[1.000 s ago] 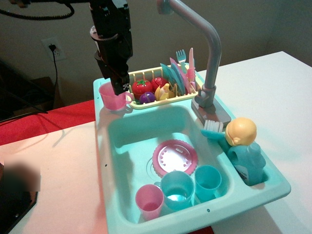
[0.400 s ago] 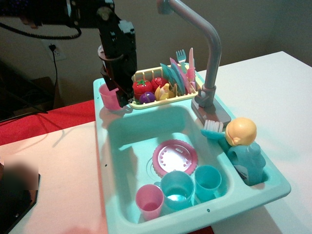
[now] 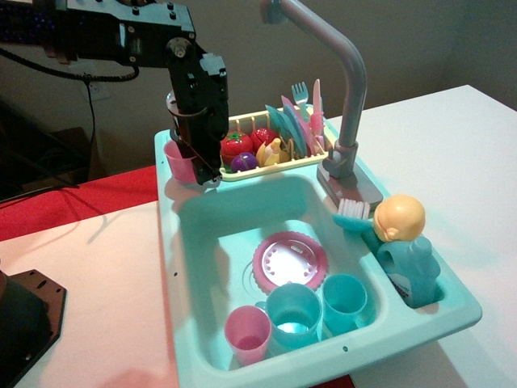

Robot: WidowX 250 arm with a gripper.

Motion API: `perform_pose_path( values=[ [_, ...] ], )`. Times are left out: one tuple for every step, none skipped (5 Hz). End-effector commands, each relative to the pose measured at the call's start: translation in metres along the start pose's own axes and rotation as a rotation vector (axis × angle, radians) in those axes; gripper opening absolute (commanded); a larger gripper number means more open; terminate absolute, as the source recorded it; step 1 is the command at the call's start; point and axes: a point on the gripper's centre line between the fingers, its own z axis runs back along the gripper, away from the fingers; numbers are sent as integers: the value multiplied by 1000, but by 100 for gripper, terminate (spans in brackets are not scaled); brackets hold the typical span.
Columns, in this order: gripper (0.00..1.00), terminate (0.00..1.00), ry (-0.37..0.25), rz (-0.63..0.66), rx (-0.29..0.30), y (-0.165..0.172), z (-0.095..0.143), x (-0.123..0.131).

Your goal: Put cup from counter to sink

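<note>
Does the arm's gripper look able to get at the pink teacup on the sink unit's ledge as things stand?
Probably yes. The gripper is already down at the cup, which stands on the counter by the yellow dish rack, with nothing between them. Whether its jaws are closed on the rim cannot be told.

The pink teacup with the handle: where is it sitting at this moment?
The cup stands on the counter at the sink unit's back left corner, just left of the yellow dish rack, with the gripper down at its right side.
</note>
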Motion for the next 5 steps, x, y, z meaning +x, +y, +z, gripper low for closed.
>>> perform_pose_path(
  values=[
    [0,0,-29,10,7,0,8,-2],
    [0,0,-34,-8,9,-6,9,-2],
    [0,0,-60,-72,5,-30,18,4],
    [0,0,-93,-139,-12,-59,33,8],
    [0,0,-107,-173,-37,-78,39,5]
  ],
)
